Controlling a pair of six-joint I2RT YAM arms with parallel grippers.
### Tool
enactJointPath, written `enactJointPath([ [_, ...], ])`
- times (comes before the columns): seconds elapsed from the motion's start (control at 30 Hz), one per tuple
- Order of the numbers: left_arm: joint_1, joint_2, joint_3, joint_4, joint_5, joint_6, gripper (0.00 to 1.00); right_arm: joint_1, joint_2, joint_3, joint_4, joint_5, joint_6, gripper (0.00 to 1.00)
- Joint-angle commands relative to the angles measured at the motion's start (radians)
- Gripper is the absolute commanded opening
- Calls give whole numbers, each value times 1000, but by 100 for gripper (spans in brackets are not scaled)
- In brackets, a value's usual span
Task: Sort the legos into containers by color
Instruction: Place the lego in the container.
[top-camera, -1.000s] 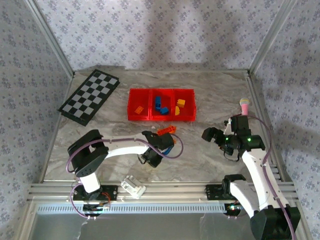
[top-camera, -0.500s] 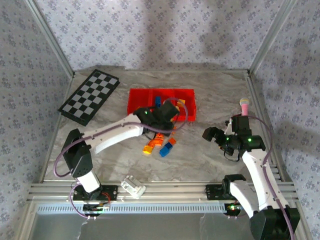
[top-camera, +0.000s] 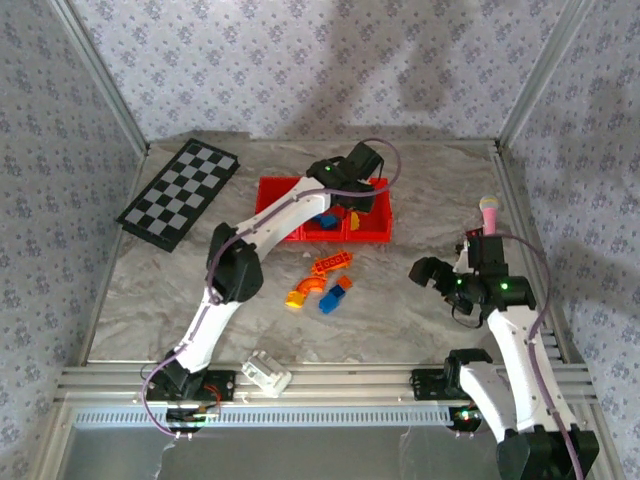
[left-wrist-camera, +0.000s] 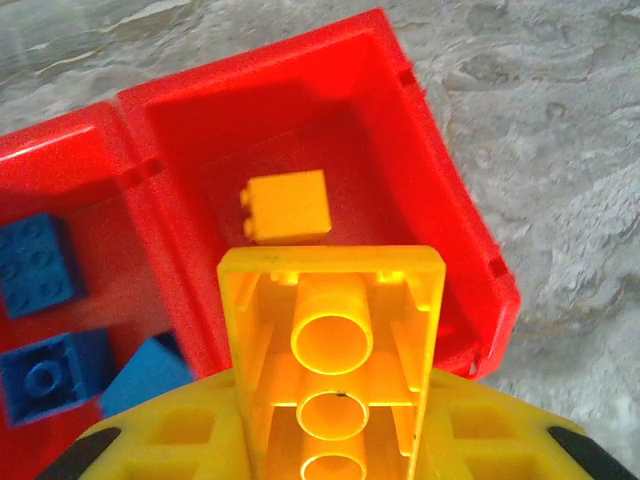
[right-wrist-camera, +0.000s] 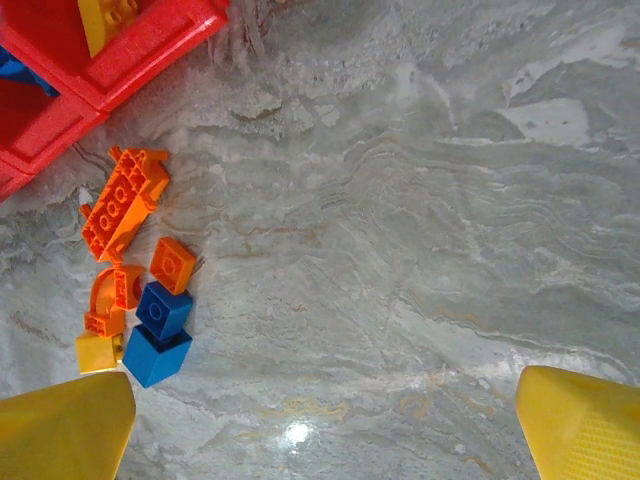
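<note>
A long yellow plastic brick is hanging clamped between the yellow fingers of the left gripper. Its hollow underside is facing the wrist camera, showing a row of three round tubes inside thin walls. It is hovering over the right-end compartment of the bright red three-bin plastic tray. A small, squarish yellow brick is lying on that compartment's floor. In the neighbouring middle compartment, studded blue bricks are lying flat.

From above, the left gripper is reaching across the tray to its right end, the arm stretching far out over the table.

In front of the tray, a loose cluster of legos is lying on the grey marbled table:
- a long orange studded brick, lying at a slant nearest the tray
- a small square orange brick, just below the long one
- a curved orange piece, beside the square brick
- two blue bricks, touching each other
- a small yellow brick, touching the curved orange piece

The right gripper is hovering over bare table to the right of this cluster, its jaws standing wide apart with nothing between them. Its yellow fingertips are showing at the bottom corners of its wrist view.

A black-and-white checkerboard is lying at the far left. A white plastic block is sitting near the table's front edge.
</note>
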Motion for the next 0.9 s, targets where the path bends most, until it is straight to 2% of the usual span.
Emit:
enactJointPath([
  [0.0, 16, 70, 142, -98, 72, -42, 22, -7, -30, 9, -40, 19, -12, 100],
  [0.33, 28, 138, 153, -60, 152, -120, 35, -20, -19, 11, -36, 11, -30, 100],
  [0.57, 29, 155, 155, -33, 194, -123, 42, -20, -31, 11, -40, 15, -29, 100],
  [0.73, 31, 149, 156, -40, 195, -117, 54, -19, -41, 11, -44, 20, -23, 100],
  [0.87, 33, 126, 156, -50, 197, -81, 60, -21, -45, 11, -39, 13, -20, 100],
])
